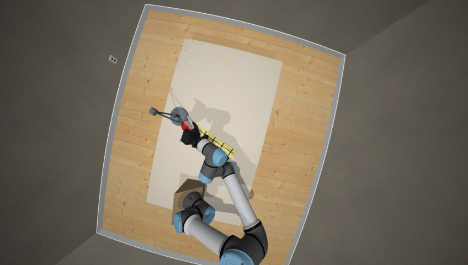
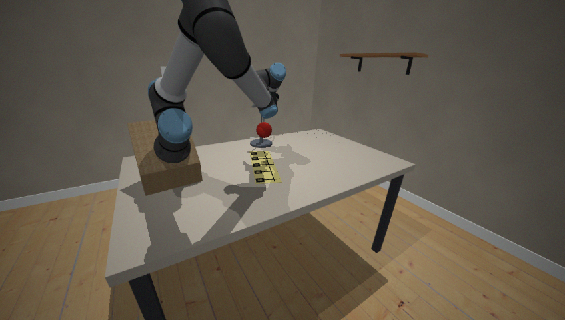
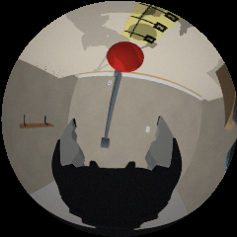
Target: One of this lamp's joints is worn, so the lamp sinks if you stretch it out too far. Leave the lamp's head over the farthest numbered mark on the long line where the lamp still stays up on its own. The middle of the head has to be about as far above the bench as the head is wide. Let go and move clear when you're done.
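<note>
The lamp's red round head [image 1: 185,125] [image 2: 263,130] [image 3: 124,56] hangs above the bench, close to the lamp's round grey base [image 1: 174,121] [image 2: 255,143]. The lamp's dark arm [image 3: 113,101] runs up from behind the head to a grey block. The yellow strip [image 2: 270,161] [image 3: 131,25] with the long line and its marks lies on the bench, on the robot's side of the base. The marks' numbers are too small to read. My gripper [image 3: 116,118] is open, with nothing between its jaws. It is above the head; in the top view a jaw partly covers the head.
The lamp's grey end block [image 1: 153,111] [image 3: 105,142] sticks out past the bench edge in the top view. The robot's base stands on a brown block [image 2: 170,178] on the bench [image 2: 348,158]. A wooden shelf [image 2: 384,55] [image 3: 37,125] is on the wall.
</note>
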Controlling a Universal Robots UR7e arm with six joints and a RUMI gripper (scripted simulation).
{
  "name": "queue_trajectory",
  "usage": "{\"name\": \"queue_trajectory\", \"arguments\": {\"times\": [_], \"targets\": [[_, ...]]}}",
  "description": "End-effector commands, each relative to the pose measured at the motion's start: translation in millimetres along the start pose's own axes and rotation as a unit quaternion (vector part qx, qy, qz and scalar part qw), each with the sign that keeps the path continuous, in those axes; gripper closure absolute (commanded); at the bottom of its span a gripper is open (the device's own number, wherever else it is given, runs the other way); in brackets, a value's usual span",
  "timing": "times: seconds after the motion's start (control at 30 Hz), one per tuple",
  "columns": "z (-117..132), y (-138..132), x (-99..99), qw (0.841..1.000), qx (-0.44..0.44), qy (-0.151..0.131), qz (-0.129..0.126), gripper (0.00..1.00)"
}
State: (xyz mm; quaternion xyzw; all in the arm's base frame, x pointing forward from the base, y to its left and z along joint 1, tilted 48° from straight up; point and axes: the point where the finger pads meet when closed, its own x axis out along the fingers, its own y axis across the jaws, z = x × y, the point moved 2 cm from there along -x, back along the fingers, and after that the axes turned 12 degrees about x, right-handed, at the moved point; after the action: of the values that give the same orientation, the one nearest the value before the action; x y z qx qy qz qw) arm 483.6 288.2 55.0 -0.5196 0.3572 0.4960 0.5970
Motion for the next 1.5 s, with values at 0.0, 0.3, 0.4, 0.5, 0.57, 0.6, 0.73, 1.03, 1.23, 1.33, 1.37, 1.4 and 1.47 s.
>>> {"name": "queue_trajectory", "arguments": {"times": [0.0,0.3,0.4,0.5,0.57,0.6,0.73,1.03,1.23,1.33,1.37,1.4,1.47], "targets": [[0.3,-0.5,13.7,0.997,0.065,0.039,-0.021,0.0],[-3.5,-1.6,30.3,0.998,0.047,0.028,-0.015,0.0],[-4.8,-1.9,36.9,0.998,0.047,0.028,-0.015,0.0],[-6.1,-2.2,43.5,0.998,0.047,0.028,-0.015,0.0],[-7.0,-2.4,47.9,0.998,0.047,0.029,-0.015,0.0],[-7.4,-2.6,50.1,0.998,0.047,0.029,-0.015,0.0],[-8.3,-2.8,54.5,0.998,0.047,0.029,-0.014,0.0],[-12.4,-3.9,74.9,0.998,0.048,0.03,-0.014,0.0],[-15.1,-4.6,88.6,0.998,0.048,0.031,-0.014,0.0],[-14.9,-4.6,89.4,0.998,0.054,0.034,-0.016,0.0],[-14.8,-4.6,90.1,0.997,0.061,0.038,-0.018,0.0],[-14.6,-4.7,90.9,0.997,0.067,0.041,-0.02,0.0],[-14.4,-4.7,92.5,0.995,0.079,0.049,-0.024,0.0]]}}
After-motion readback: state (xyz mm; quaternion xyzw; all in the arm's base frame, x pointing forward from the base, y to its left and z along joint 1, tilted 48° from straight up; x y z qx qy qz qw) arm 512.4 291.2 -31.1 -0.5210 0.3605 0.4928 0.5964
